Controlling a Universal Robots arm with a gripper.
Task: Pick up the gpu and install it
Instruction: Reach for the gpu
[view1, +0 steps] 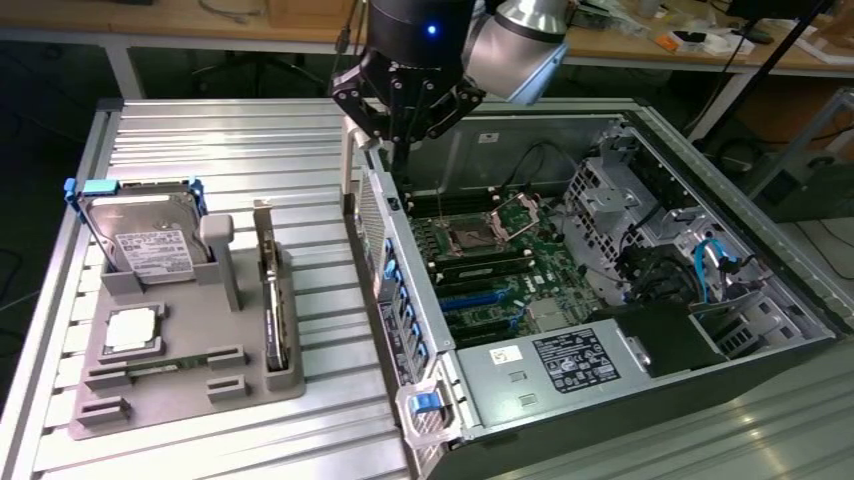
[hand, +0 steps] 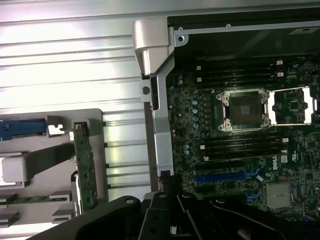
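Exterior view: the gripper (view1: 396, 148) hangs over the rear wall of the open computer case (view1: 400, 262), jaws closed together, holding nothing. The gpu (view1: 274, 310) stands on edge in the grey holder (view1: 174, 385), well apart from it. Wrist view: the gpu (hand: 81, 170) stands in the grey holder, well apart from the case's motherboard (hand: 240, 150).

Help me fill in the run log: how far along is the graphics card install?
Done: nothing visible. The green graphics card with silver bracket stands on edge in the grey plastic holder, untouched. In hand: the black tool is shut, holding nothing, above the open metal computer case. Left: pickup and seating; the motherboard's blue expansion slots are bare.
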